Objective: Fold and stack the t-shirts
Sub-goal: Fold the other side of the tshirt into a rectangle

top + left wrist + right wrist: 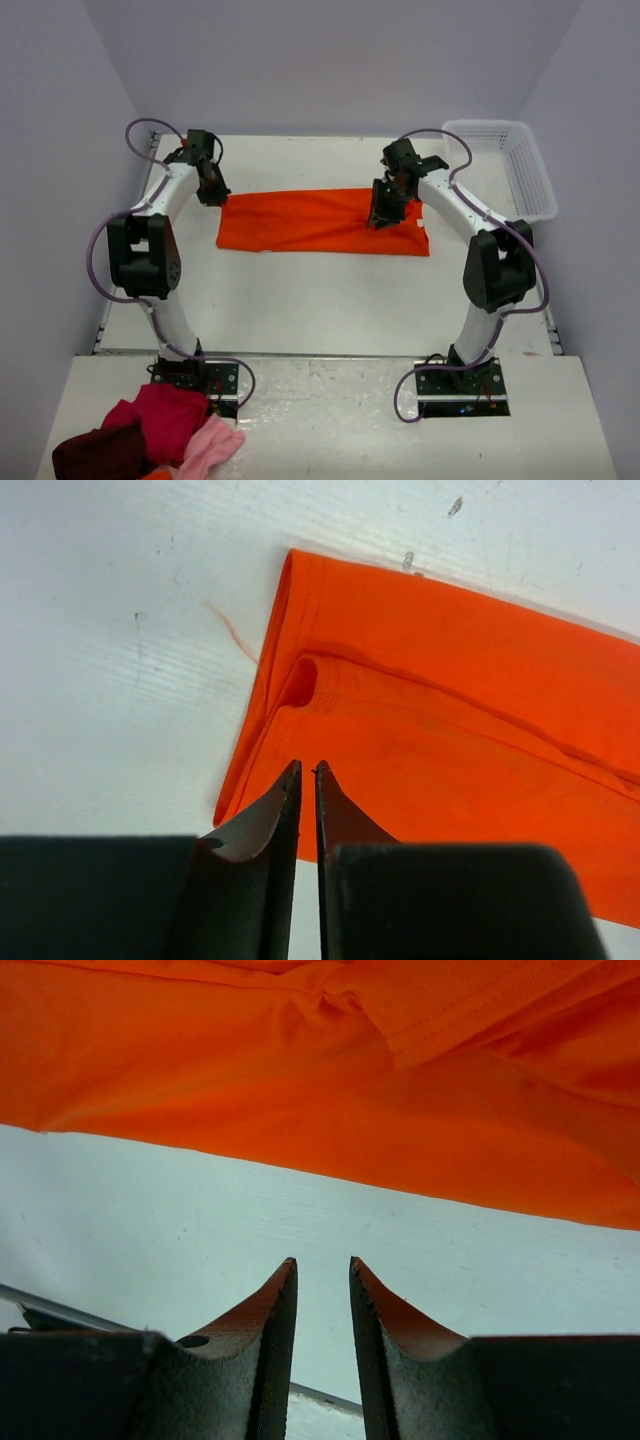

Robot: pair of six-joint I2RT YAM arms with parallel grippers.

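T-shirt (320, 222) lies flat on the desk (330, 300) as a long folded band, reaching from beneath the left jaws to just past the right jaws. The left jaws are parted by only a slit and hold nothing, with the band's end hem just ahead of them. The right jaws are modestly open and empty over bare desk, the cloth edge just ahead. For the next fold, each pair likely needs to widen, bite every layer at a corner, and lift evenly.

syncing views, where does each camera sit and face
top external: above and behind the robot, looking down on table, left arm, right arm
left wrist: on left arm, looking past left end effector at t-shirt corner
right wrist: on right arm, looking past right end effector at t-shirt edge
shared: all three show the t-shirt
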